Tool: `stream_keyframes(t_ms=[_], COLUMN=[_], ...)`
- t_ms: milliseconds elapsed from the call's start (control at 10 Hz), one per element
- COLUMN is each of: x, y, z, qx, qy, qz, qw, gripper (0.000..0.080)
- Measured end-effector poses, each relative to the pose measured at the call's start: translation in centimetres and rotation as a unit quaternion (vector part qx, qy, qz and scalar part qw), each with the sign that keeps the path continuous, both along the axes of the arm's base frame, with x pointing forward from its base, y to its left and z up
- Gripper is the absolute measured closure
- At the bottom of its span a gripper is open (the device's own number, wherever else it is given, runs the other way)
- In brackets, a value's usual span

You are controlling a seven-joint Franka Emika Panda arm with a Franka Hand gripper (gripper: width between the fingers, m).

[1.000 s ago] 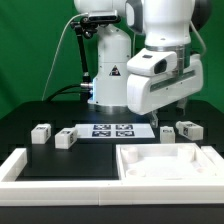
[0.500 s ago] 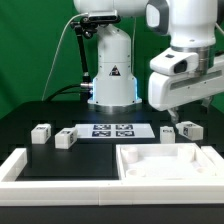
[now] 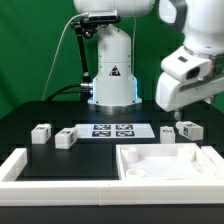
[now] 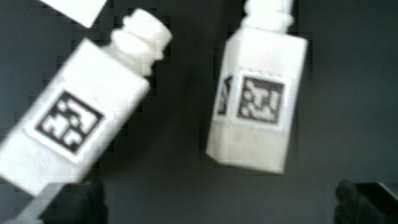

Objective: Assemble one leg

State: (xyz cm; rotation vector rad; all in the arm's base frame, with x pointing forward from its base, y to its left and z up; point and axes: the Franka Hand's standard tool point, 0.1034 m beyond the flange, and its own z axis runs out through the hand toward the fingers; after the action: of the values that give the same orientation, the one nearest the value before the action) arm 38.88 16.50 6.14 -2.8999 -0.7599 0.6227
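Two white legs with marker tags lie side by side under my gripper in the wrist view, one [image 4: 89, 100] tilted and one [image 4: 258, 95] nearly straight. My gripper [image 4: 217, 205] is open and empty, with both dark fingertips [image 4: 370, 200] wide apart above the table. In the exterior view the gripper [image 3: 180, 116] hangs just above these two legs [image 3: 168, 132] [image 3: 190, 130] at the exterior view's right. Two more legs [image 3: 40, 133] [image 3: 66, 138] lie at the left.
The marker board [image 3: 112, 130] lies in the middle by the robot base. The large white tray-like part [image 3: 165, 172] sits at the front right. A white raised border [image 3: 20, 165] runs along the front left.
The arm has swung toward the exterior view's right and now stands over the two right-hand legs. No part has moved.
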Motion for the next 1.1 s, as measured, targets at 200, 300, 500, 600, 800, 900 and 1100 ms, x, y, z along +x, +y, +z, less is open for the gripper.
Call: stream_keyframes(t_ms=[200, 300, 500, 600, 800, 900, 1100], x=[-1.7, -2.2, -2.6, -2.8, -1.9, -2.0, -2.0], y=[1.0, 1.4, 1.4, 0.8, -0.2, -0.6, -0.5], z=[-0.2, -0.3, -1.5, -2.2, -2.8, -2.8, -2.8], qx=[-0.048, -0.061, -0.083, -0.097, -0.094, -0.092, -0.091], qy=[0.081, 0.113, 0.176, 0.193, 0.156, 0.156, 0.156], qz=[-0.002, 0.005, 0.022, 0.036, 0.035, 0.038, 0.038], qw=[0.996, 0.992, 0.981, 0.976, 0.983, 0.983, 0.983], gripper=[0.0151, 0.0151, 0.0151, 0.0151, 0.0151, 0.0151, 0.0151])
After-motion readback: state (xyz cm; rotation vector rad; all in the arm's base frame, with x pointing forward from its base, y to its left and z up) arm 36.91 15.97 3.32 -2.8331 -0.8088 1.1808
